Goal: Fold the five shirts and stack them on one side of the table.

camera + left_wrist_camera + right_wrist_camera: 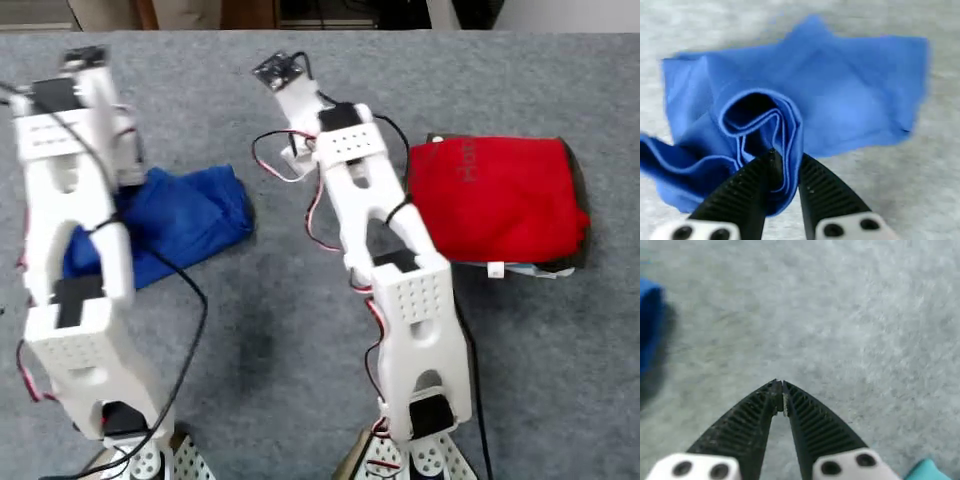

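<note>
A crumpled blue shirt (185,215) lies on the grey table (270,330) at the left, partly under the left arm. In the left wrist view my left gripper (786,161) is shut on a bunched fold of the blue shirt (840,105), and the cloth rises into a loop between the fingers. A folded red shirt (495,195) tops a stack at the right, with a dark shirt's edge (572,160) and a pale one (520,268) below it. My right gripper (779,386) is shut on nothing above bare table.
The right arm (400,280) stretches up the middle of the table, between the blue shirt and the stack. Red and black cables (275,165) loop beside it. The blue shirt's edge (647,325) and a teal corner (927,470) show in the right wrist view.
</note>
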